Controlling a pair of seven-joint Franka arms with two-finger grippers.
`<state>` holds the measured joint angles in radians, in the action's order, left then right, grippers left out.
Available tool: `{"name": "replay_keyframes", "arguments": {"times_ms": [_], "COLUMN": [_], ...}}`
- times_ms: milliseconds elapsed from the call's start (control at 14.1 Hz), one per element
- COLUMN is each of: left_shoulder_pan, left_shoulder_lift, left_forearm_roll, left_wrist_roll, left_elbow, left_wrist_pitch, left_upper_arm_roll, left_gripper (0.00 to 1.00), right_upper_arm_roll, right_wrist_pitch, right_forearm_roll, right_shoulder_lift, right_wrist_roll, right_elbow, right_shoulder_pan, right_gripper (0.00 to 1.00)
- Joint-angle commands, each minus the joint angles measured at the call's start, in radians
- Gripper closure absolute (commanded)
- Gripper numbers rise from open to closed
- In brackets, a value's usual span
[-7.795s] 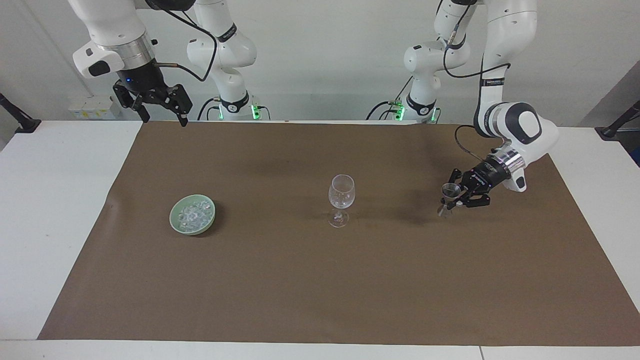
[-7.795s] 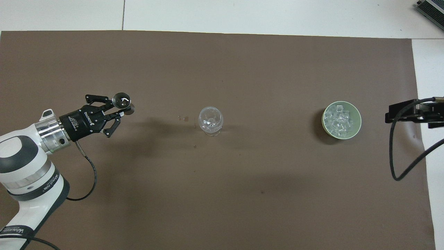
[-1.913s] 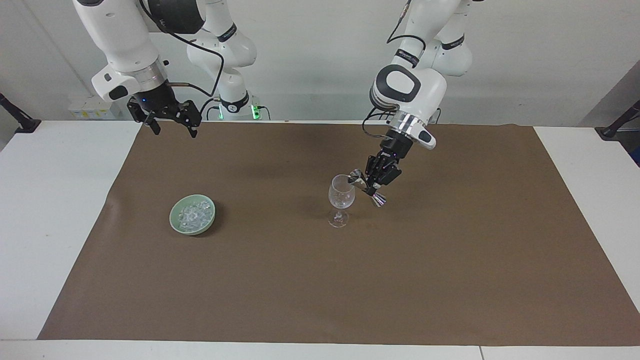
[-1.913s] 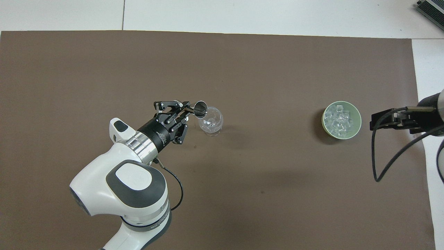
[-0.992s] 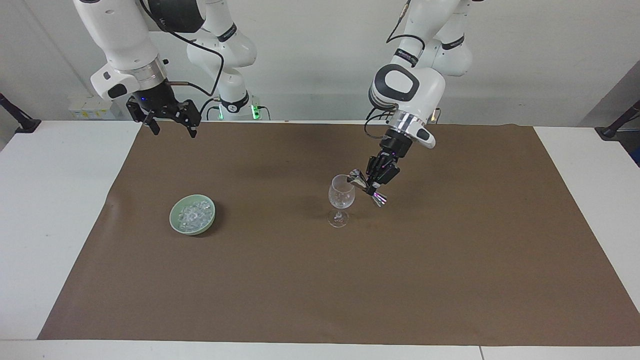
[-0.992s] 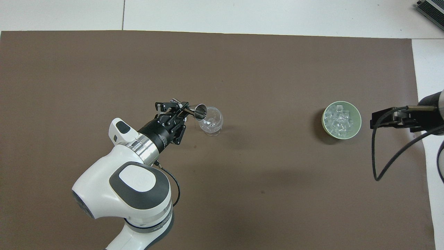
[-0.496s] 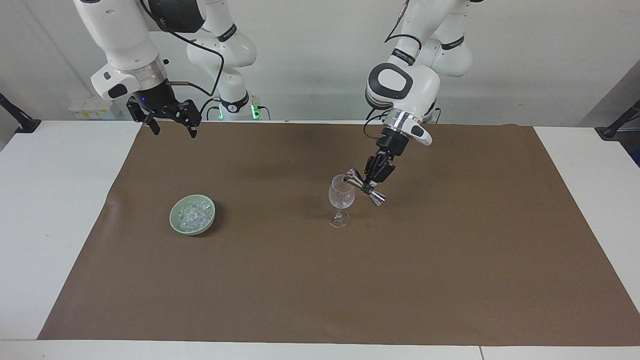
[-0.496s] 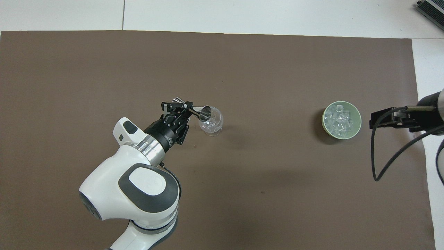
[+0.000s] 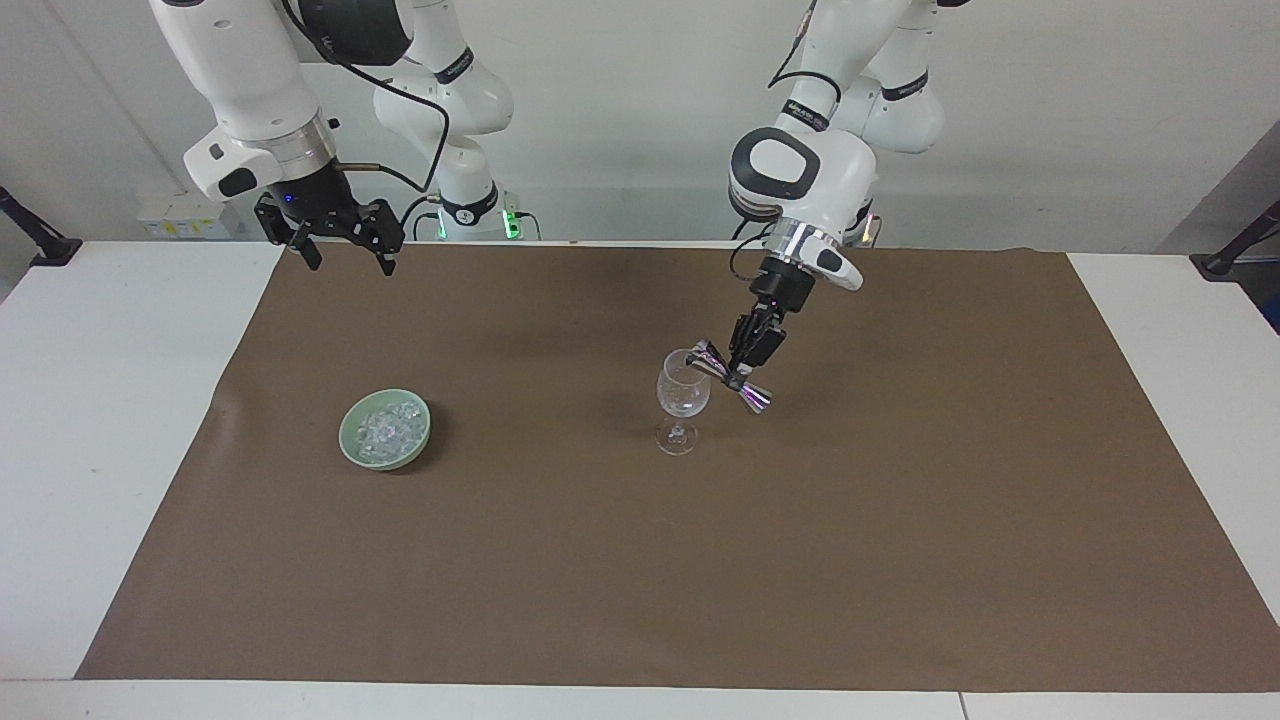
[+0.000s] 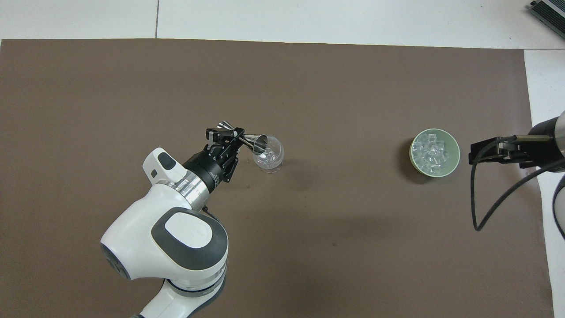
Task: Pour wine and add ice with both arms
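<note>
Tipping a small metal jigger (image 9: 731, 374) over the rim of the wine glass (image 9: 683, 393), the left pincer (image 9: 738, 371) was clenched on the jigger's narrow waist, so the pouring half of the task looked to be the step in hand. The jigger's mouth lay right at the glass's lip, angled down into the bowl; whether any liquid was running could not be told (nothing coloured showed in the glass).

The right pincer (image 9: 342, 252) hung with its fingers spread and nothing between them, over the edge of the brown mat (image 9: 900, 560) at the right arm's end of the table, waiting. The ice (image 9: 390, 431) sat heaped in a pale green bowl (image 9: 353, 447) on the mat, well apart from the glass, toward the right arm's end.

Judging from this, the next move called for the left arm to level the jigger and carry it clear of the glass without knocking the rim, since a stemmed glass would topple easily. Then the right arm would have to come down to the bowl for the ice.

The mat covered most of a white table (image 9: 90, 420), with a few faint specks on it near the glass in the overhead view. A plain pale wall (image 9: 620, 120) stood at the robots' end.
</note>
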<state>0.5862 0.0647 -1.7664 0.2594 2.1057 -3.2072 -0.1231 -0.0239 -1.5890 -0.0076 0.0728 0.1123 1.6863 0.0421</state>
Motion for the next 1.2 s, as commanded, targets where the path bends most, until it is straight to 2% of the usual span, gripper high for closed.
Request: {"name": "replay_keyframes", "arguments": {"times_ms": [0, 567, 1134], "left_shoulder_pan": [0.021, 0.021, 0.018], "left_shoulder_lift": [0.014, 0.014, 0.015], "left_forearm_roll": [0.015, 0.082, 0.084], "left_wrist_roll": [-0.023, -0.031, -0.155], "left_elbow": [-0.024, -0.027, -0.038], "left_wrist_pitch": [-0.036, -0.042, -0.051], "left_upper_arm_roll": [0.011, 0.011, 0.013], "left_gripper": [1.0, 1.0, 1.0], "right_upper_arm_roll": [0.001, 0.001, 0.001], "right_wrist_pitch": [-0.019, -0.019, -0.037], "right_forearm_roll": [0.021, 0.021, 0.021], "right_shoulder_lift": [0.016, 0.016, 0.018], "right_wrist_roll": [-0.025, -0.028, -0.02], "right_elbow": [0.021, 0.021, 0.023], "right_shoulder_pan": [-0.005, -0.002, -0.002], "right_gripper": [0.0, 0.0, 0.0]}}
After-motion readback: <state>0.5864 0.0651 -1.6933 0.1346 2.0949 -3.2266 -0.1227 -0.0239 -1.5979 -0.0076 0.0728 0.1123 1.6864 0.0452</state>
